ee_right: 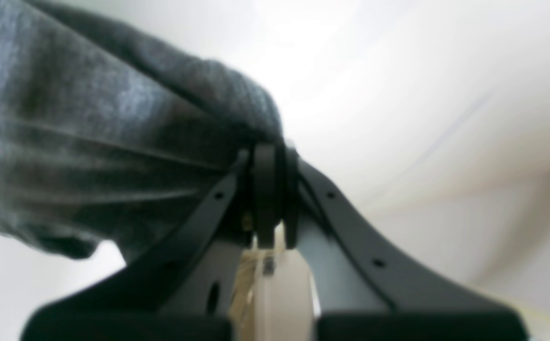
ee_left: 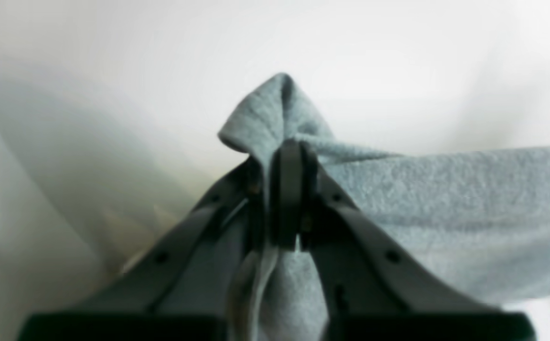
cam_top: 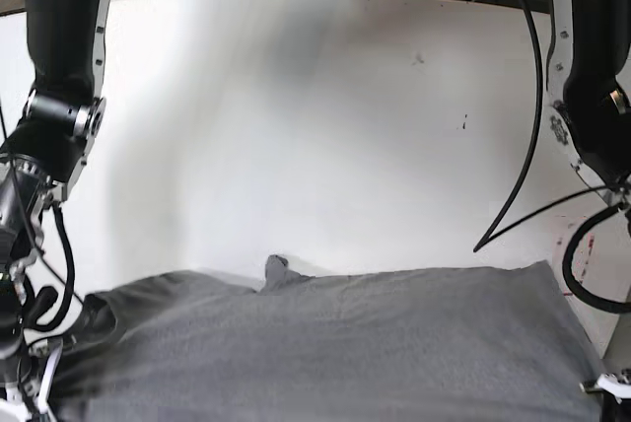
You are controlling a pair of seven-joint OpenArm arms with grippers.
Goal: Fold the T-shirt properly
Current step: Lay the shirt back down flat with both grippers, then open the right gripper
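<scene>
The T-shirt (cam_top: 335, 343) — soft heather-grey knit, no print — hangs broad and faintly creased between the two grippers, high over the smooth white table (cam_top: 296, 97), a small peak of cloth rising at its far edge. The wrist views show what the base view does not: the left gripper (ee_left: 290, 156) clamped on a pointed fold, the right gripper (ee_right: 270, 151) clamped on bunched, pleated cloth — both with black jaws pressed together.
</scene>
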